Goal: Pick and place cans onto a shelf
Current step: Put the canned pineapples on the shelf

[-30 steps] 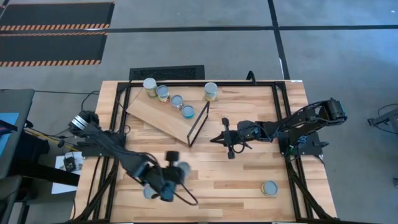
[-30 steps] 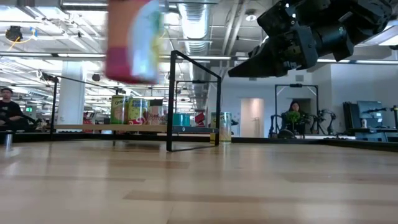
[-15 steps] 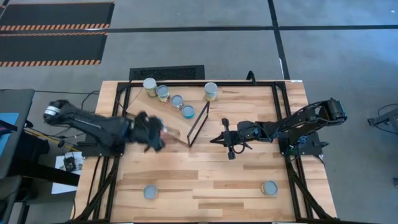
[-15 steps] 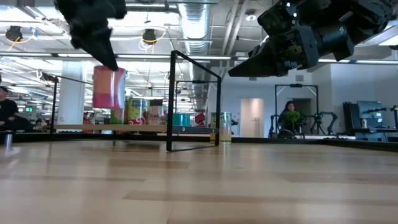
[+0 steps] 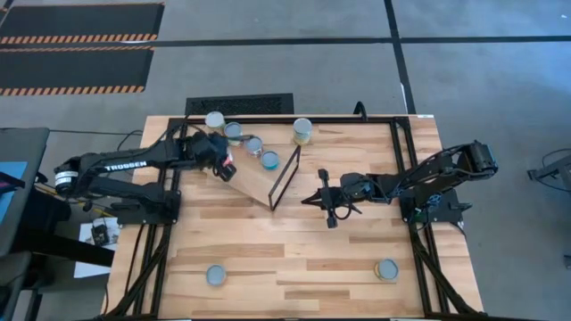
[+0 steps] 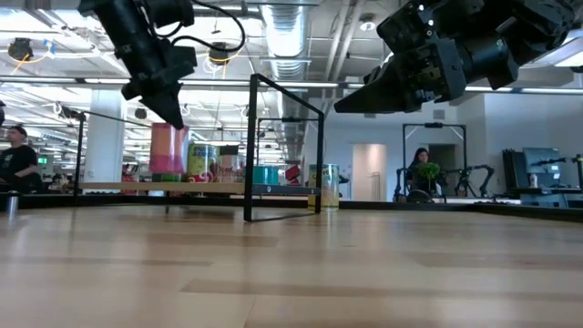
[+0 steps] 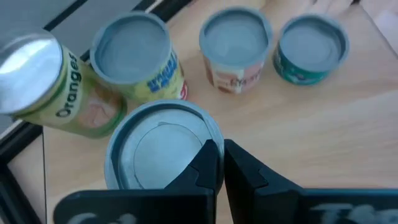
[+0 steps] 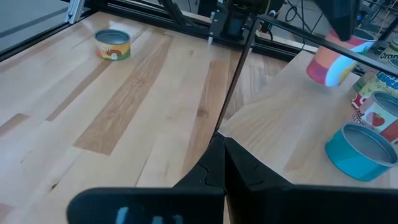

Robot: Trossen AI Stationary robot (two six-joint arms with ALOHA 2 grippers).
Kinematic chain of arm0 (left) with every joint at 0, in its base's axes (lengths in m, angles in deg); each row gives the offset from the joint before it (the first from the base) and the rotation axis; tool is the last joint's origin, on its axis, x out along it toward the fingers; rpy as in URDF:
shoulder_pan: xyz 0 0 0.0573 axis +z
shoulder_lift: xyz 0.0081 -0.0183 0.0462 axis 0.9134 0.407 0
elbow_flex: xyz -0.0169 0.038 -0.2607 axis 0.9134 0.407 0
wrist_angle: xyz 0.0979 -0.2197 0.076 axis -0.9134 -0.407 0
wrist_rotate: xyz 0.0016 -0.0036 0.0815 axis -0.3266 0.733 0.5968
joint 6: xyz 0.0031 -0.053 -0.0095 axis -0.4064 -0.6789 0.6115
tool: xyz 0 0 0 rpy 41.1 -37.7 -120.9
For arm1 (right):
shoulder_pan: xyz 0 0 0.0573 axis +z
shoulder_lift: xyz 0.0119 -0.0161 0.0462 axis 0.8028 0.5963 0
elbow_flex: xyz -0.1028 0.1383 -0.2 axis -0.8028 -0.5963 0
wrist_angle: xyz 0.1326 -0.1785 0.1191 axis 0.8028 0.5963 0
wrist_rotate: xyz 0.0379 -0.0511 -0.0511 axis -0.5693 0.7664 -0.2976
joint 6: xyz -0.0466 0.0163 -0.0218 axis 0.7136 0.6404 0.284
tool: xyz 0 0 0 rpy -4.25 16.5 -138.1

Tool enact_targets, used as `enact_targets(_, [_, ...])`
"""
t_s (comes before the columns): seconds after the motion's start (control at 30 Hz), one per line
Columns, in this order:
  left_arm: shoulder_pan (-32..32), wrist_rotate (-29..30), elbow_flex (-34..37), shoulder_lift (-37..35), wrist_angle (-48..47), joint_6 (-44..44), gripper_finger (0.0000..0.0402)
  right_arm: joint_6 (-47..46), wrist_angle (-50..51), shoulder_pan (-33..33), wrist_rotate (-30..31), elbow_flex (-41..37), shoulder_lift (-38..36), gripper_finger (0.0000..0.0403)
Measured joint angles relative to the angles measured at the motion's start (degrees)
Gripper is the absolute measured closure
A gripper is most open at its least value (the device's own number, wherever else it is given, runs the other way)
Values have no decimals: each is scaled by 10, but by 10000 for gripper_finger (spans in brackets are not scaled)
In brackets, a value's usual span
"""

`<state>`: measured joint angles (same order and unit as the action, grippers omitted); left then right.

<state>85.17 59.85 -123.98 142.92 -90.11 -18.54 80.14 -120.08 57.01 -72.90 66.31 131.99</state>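
I count eight cans in all. Four stand in a row on the tilted plywood shelf (image 5: 239, 169): an Oranges can (image 7: 53, 87), a yellow-labelled can (image 7: 138, 62), a pale-labelled can (image 7: 235, 46) and a teal can (image 7: 310, 50). A fifth, pink can (image 6: 167, 148) hangs in my left gripper (image 5: 223, 165) just above the board, beside that row. Off the shelf, one can (image 5: 302, 131) stands at the table's far edge, just beyond the black frame (image 5: 284, 178); two more sit near the front edge, one to the left (image 5: 215, 275) and one to the right (image 5: 386, 269), well apart.

The left gripper's fingers (image 6: 159, 96) pinch the pink can by its top rim, holding it about upright; in the left wrist view its grey lid fills the space next to the fingers.

The right gripper (image 5: 326, 201) hovers over mid-table, just beside the frame end of the shelf, touching nothing. Its fingers (image 8: 214, 165) are pressed together with nothing between them.
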Motion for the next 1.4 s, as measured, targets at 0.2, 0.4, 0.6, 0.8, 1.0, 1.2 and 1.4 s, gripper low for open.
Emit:
enact_targets(0.2, [45,-34,0,0,12,25,401,0,0,0,0,0,0,391])
enact_targets(0.4, [66,-51,1,0,18,32,401,0,0,0,1,0,0,391])
enact_targets(0.6, [70,-59,14,21,45,37,401,0,0,1,1,0,0,391])
enact_targets(0.8, [75,-58,20,29,64,41,401,0,0,2,1,0,-3,391])
enact_targets(1.0, [76,-56,20,31,66,43,395,0,0,7,1,0,-11,391])
enact_targets(1.2, [76,-55,20,38,66,44,374,0,0,9,1,0,-11,391])
enact_targets(1.4, [76,-37,20,38,66,44,369,0,0,9,1,0,-11,391])
